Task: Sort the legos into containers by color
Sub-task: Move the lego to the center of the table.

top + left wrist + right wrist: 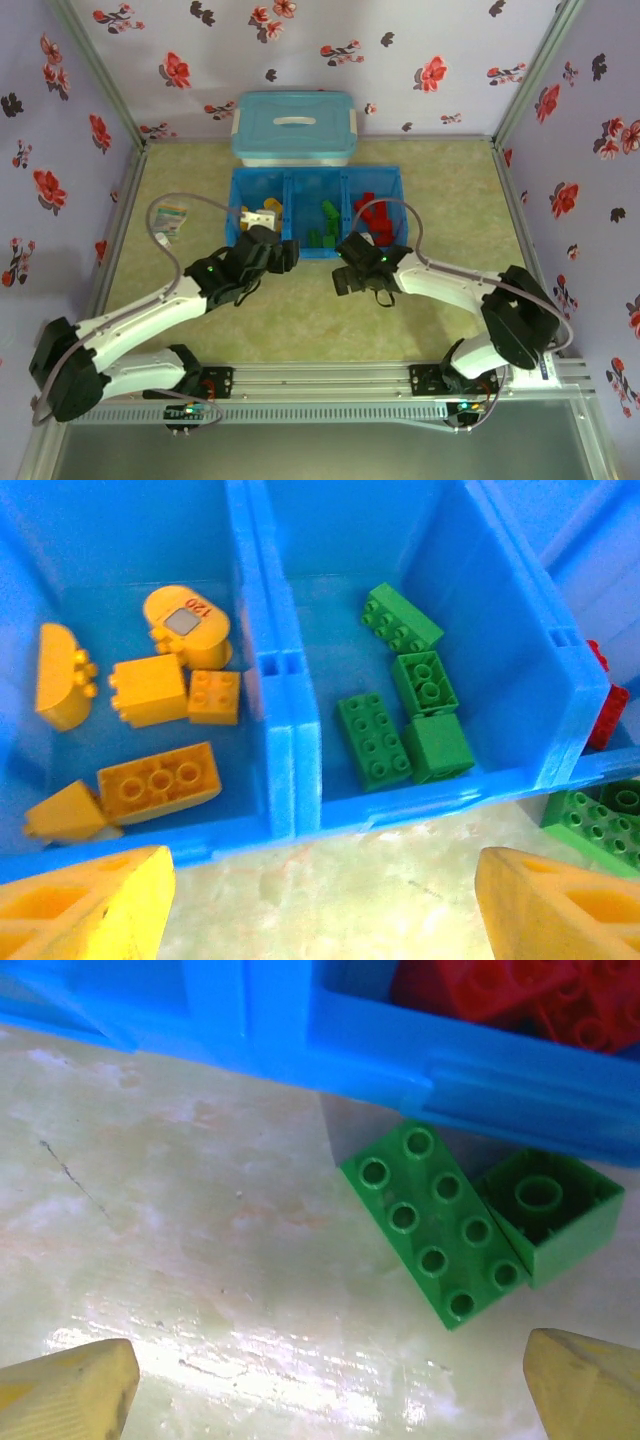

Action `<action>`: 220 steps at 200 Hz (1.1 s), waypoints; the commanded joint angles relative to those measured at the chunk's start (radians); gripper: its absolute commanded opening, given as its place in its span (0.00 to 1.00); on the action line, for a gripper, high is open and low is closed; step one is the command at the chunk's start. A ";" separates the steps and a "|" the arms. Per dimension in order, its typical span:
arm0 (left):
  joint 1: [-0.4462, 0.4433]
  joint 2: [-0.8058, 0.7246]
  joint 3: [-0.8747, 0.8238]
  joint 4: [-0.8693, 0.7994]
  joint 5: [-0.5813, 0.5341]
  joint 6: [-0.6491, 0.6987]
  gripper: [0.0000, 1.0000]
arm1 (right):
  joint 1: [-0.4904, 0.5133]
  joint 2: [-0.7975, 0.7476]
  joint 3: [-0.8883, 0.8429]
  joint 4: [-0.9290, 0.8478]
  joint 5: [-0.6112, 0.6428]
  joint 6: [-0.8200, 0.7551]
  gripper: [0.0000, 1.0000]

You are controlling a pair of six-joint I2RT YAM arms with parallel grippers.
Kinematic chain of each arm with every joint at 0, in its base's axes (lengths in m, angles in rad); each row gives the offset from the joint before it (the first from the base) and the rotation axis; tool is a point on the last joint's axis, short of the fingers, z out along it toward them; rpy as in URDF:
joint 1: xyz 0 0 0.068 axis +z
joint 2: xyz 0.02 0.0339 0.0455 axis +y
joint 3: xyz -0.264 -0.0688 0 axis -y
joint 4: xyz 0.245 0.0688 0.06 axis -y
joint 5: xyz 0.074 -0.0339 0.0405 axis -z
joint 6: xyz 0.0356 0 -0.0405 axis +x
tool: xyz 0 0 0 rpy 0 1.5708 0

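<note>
A long green brick (pixel 435 1225) and a square green brick (pixel 550 1215) lie loose on the bench (pixel 200 1210). They touch each other and sit tucked up against the tray's near wall (pixel 400 1070). The long one is studs up, the square one flipped hollow side up. Wrong neighbourhood, too: the reds (pixel 500 990) are piled just over that wall.

Inside the tray things look tidy, with yellows (pixel 150 690) in the left compartment and four greens (pixel 405 710) in the middle.

The right pincer (pixel 325 1390) hovers low over the bench just short of the two strays, fingers spread wide, nothing between them. The left pincer (pixel 320 900) hangs at the tray's near edge, also wide and empty.

My read: this is the pick of the last greens. The right pincer needs to slide forward and to its right, straddle the long brick across its narrow sides, close and lift it over the wall. Then it's a drop into the middle compartment. Watch the square brick, though, because it's touching and could get dragged along.
</note>
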 commanded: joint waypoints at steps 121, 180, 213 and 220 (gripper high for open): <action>0.051 -0.277 -0.146 -0.118 -0.095 -0.055 0.76 | 0.073 0.259 0.108 0.042 -0.224 -0.082 0.96; 0.056 -0.280 -0.145 -0.112 -0.096 -0.052 0.75 | 0.147 0.168 0.151 -0.006 -0.172 -0.069 0.96; 0.056 -0.280 -0.145 -0.114 -0.093 -0.056 0.75 | 0.135 0.136 0.156 -0.027 -0.040 -0.057 0.99; 0.055 -0.282 -0.146 -0.118 -0.092 -0.061 0.75 | 0.133 0.136 0.157 -0.029 -0.020 -0.051 0.99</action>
